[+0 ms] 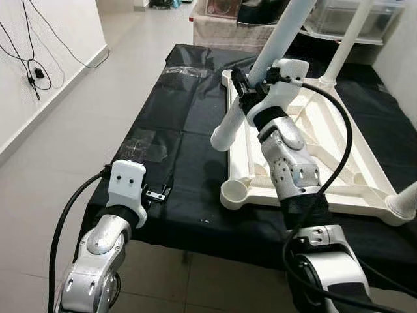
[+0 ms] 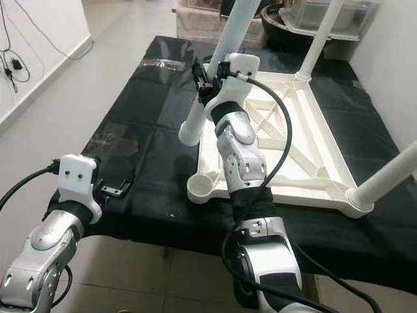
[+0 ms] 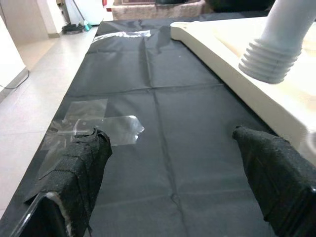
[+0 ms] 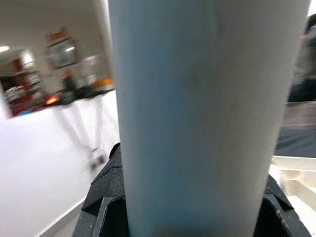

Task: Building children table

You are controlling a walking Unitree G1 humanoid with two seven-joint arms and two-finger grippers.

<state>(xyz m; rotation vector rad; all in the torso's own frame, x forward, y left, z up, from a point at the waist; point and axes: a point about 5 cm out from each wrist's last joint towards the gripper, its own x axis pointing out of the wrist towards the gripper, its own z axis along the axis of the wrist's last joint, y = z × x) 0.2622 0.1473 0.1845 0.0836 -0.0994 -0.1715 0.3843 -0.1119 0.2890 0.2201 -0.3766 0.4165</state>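
White plastic parts of a children's table are seen mid-assembly on a black-covered tabletop [image 1: 176, 124]. The upturned table top [image 2: 306, 150] lies on the cloth with two legs judged already fitted: one at the far corner [image 2: 319, 39], another at the near right corner [image 2: 391, 176]. A third leg [image 1: 260, 72] is held tilted by the right end effector [image 1: 251, 88], whose fingers are clamped on its shaft, the threaded foot hanging over the tray's left edge, not yet in any socket. The near left socket [image 2: 202, 187] is seen empty and is judged to be one of two left to fill. The left end effector [image 3: 173, 168] is held apart over the cloth, near a patch of clear tape [image 3: 98, 128], gripping nothing. Storage bins [image 1: 352, 16] stand behind; their contents cannot be made out.
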